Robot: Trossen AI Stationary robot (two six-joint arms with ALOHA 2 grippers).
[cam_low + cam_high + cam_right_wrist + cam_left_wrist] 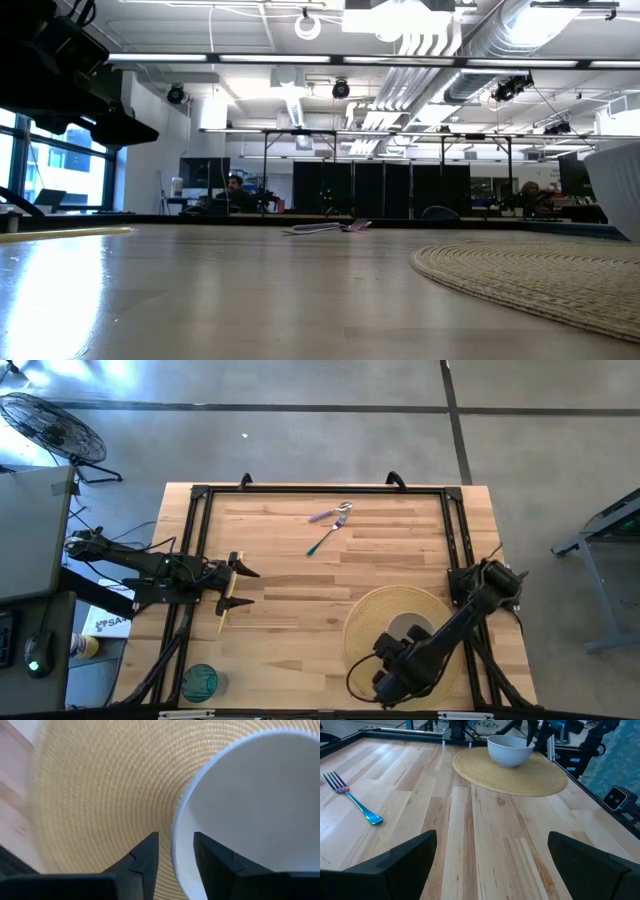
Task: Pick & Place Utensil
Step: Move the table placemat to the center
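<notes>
Already under way, by the look of it: the bowl just set down on the placemat, the right gripper now opening at its rim.

Next biggest, a round woven placemat (pixel 372 622) at the lower right of the high view, carrying the bowl and nothing else.

Left gripper (pixel 240 586) parked at the left edge of the table, middle-left of the high view, fingers spread wide, holding nothing, well apart from everything.

Right gripper (pixel 176 860) down over the placemat, fingers narrow and straddling the bowl's rim, one outside and one inside. Looks like a sliver of gap on the outer side, so more a loose straddle than a real pinch, going by the right wrist view.

White ribbed bowl (pixel 509 750) sitting upright on the placemat. Empty as far as the visible part of the inside shows.

Teal glass (pixel 200 682) at the lower left corner of the high view, near the table's edge. Can't tell if anything's in it.

Teal-handled fork (pixel 325 540) lying flat at top centre of the high view, well apart from both grippers.

Purple-handled spoon (pixel 331 514) just beside the fork, heads close together or touching, can't tell which. No idea which one is meant to go.
</notes>
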